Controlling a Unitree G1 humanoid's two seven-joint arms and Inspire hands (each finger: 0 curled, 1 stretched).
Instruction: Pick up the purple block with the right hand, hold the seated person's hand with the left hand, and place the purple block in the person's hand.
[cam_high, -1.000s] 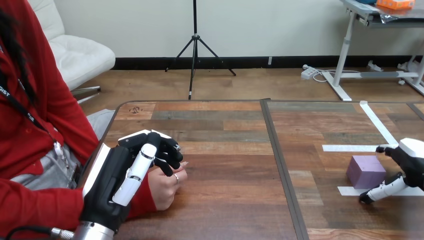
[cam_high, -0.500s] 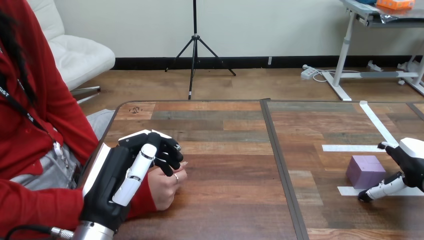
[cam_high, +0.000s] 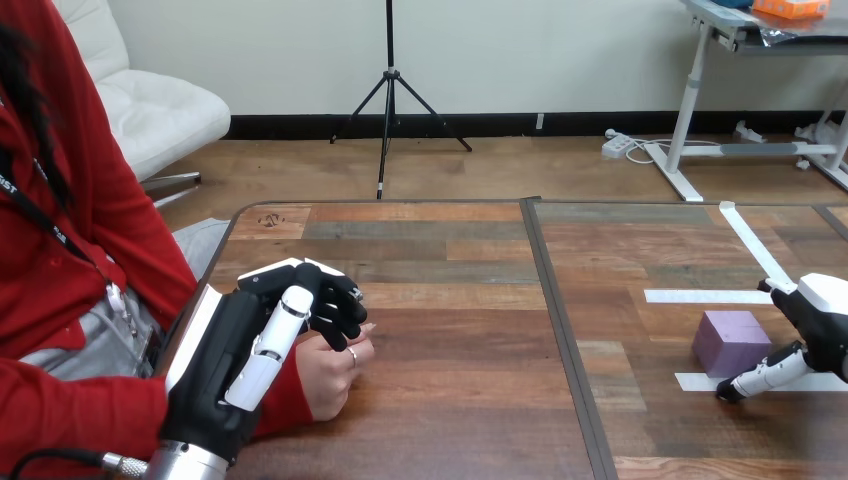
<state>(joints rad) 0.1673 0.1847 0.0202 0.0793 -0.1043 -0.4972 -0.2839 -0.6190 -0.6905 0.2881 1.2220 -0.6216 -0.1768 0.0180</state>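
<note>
The purple block (cam_high: 732, 342) sits on the wooden table (cam_high: 450, 400) at the right, beside white tape marks. My right hand (cam_high: 822, 325) is just right of it at the view's edge, open, with a finger behind the block and the thumb (cam_high: 762, 375) in front of it, neither clearly touching it. At the left, the person's hand (cam_high: 335, 378) rests on the table as a loose fist. My left hand (cam_high: 240, 350) is over it, its fingers (cam_high: 338, 305) curled in the air above the person's hand.
White tape strips (cam_high: 700, 296) mark the table's right part around the block. A dark seam (cam_high: 562, 330) runs front to back between the two tabletop halves. The person sits close at the left edge.
My right hand has drifted very slightly to the right beside the block. The left hand, the person's hand and the block have not moved.
</note>
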